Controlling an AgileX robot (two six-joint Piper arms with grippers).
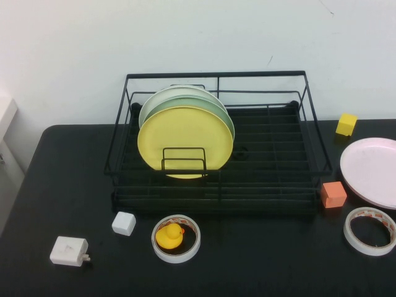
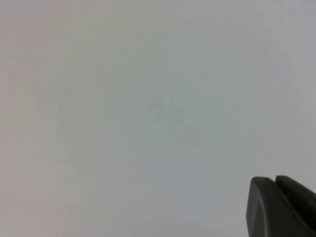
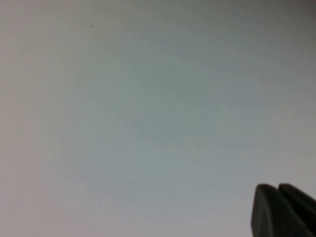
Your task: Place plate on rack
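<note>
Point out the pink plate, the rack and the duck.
plate (image 1: 374, 170): high view, its flat centre.
rack (image 1: 216, 75): high view, top rear wire.
duck (image 1: 169, 236): high view, its body, inside a tape roll.

A plain white wall (image 1: 198, 37) stands behind the black table (image 1: 260, 260).

My black table (image 1: 260, 266) carries a black wire rack (image 1: 272, 154) at its centre. At the right edge lies a pale pink plate (image 1: 374, 170), with an orange block (image 1: 333, 194), a yellow block (image 1: 346, 124) and a tape roll (image 1: 370, 230) near it. In front of the rack sit a white cube (image 1: 124, 223), a white adapter (image 1: 68, 251), and a second tape ring (image 1: 176, 238) around a yellow rubber duck (image 1: 169, 236).
</note>
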